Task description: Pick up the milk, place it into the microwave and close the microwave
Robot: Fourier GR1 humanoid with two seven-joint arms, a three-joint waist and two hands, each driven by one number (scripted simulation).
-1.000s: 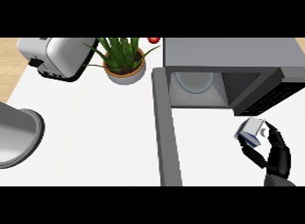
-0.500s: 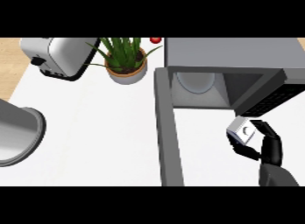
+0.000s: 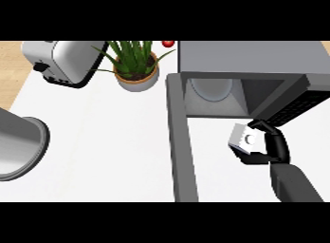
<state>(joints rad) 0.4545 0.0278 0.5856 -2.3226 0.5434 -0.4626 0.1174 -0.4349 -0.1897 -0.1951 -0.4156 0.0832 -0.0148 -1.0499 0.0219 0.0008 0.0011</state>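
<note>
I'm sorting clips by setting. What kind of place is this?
Most likely a home kitchen counter: an open microwave with its door swung out, a toaster and a potted plant stand on the white countertop. The right hand holds a milk carton.

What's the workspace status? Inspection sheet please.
Surface: white counter, wooden floor beyond its edges.
Job's things: milk held off the counter, just in front of the open microwave; microwave door swung wide open; round plate inside.
Clutter: toaster, potted plant, large metal pot, small red object behind the plant.
Robot hands: right robot hand curled round the milk; left not in view.
Cables: nothing seen.
Surroundings: nothing seen.
</note>
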